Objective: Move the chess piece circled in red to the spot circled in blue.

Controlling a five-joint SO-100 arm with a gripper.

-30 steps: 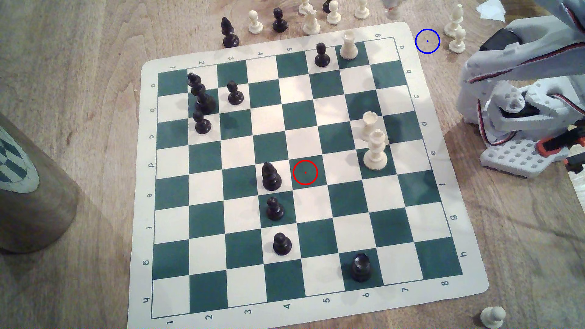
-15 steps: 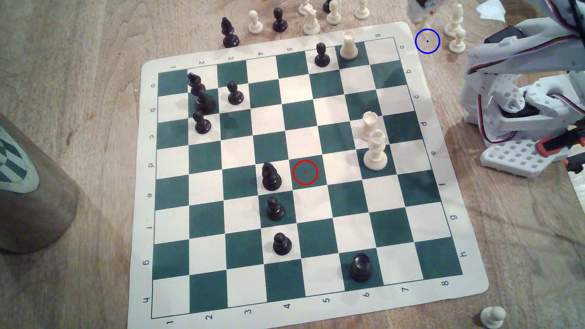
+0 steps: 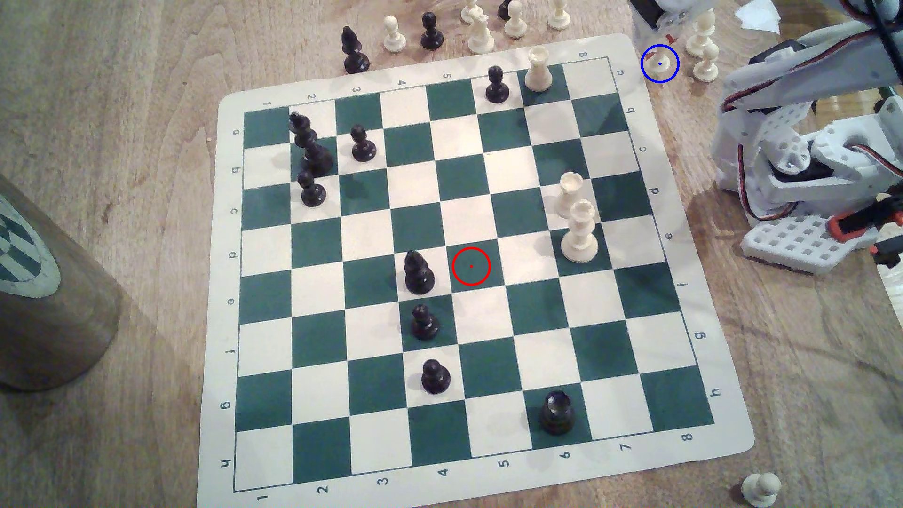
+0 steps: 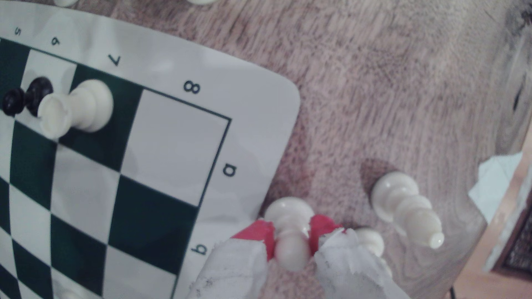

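Wooden table (image 3: 122, 146) carries the green-and-white chess mat (image 3: 635, 146), black and cream pieces spread over it, red ring (image 3: 471, 266) sitting on a bare green square. Arm (image 3: 801, 88) reaches from the exterior view's right to the mat's far corner by the 8 and a labels. Gripper (image 4: 291, 240) has its red-tipped fingers (image 4: 259, 235) clamped on the neck of the cream pawn (image 4: 289, 227), whose base sits inside the blue ring (image 3: 677, 68) on the wood just off the mat, near two other cream pieces (image 3: 703, 63).

End effector (image 4: 292, 238): red-padded white fingers (image 4: 322, 230) clamp the neck of the small cream-white plastic pawn (image 4: 289, 230). Pawn base is on the light-brown wooden bench (image 4: 374, 86), just beside the corner of the green-and-white vinyl chessboard mat (image 4: 259, 95). A taller cream piece (image 4: 403, 204) stands near.
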